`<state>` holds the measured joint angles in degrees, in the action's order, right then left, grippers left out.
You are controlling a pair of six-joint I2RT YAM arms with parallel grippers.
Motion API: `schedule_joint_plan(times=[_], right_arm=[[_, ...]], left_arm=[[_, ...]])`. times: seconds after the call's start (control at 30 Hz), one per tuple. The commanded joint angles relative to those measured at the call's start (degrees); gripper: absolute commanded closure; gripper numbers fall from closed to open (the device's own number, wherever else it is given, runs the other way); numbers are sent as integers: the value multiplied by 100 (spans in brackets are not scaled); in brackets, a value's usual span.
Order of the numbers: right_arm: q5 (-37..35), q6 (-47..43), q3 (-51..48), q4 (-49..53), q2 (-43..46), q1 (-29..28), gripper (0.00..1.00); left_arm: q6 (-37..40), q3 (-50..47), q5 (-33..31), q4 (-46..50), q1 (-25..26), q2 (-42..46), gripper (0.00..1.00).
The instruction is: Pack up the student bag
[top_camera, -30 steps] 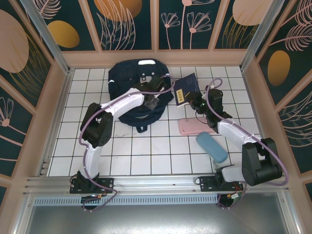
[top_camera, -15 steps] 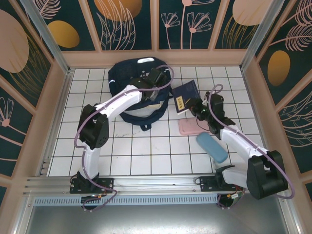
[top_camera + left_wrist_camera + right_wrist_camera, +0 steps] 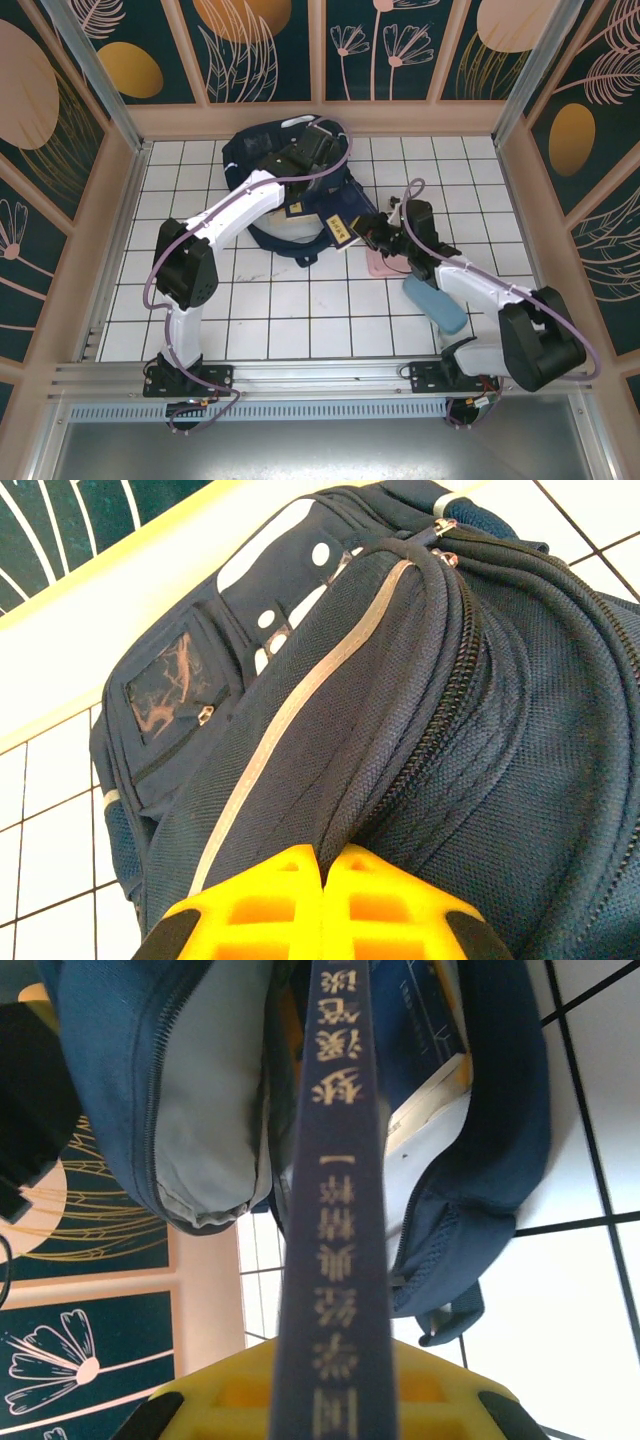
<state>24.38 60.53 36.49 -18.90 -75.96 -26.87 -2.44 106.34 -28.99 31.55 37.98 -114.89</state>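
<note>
Navy student bag (image 3: 243,158) sits at 12 o'clock, left claw (image 3: 322,870) pinched tight on its top fabric, right claw (image 3: 330,1385) clamping a booklet (image 3: 335,1210) edge-on at its 4 o'clock mouth; a slipping flap or snagged corner could block entry.

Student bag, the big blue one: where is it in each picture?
Top external: student bag at the top middle.
Left wrist: student bag across the middle and right, up to the top edge.
Right wrist: its open mouth across the top, behind the navy booklet.
Shared landmark: the white tiled table.
</note>
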Motion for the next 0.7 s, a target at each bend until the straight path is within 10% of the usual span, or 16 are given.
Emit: schedule_joint_plan(times=[0.0,0.67], right_arm=[[164,103,360,-939,-401,-87,97],[-543,1739,3418,-3166,-4826,-345,85]], left_arm=[[-178,421,-207,-782,-48,265,100],[-317,510,-54,-599,-46,267,100]])
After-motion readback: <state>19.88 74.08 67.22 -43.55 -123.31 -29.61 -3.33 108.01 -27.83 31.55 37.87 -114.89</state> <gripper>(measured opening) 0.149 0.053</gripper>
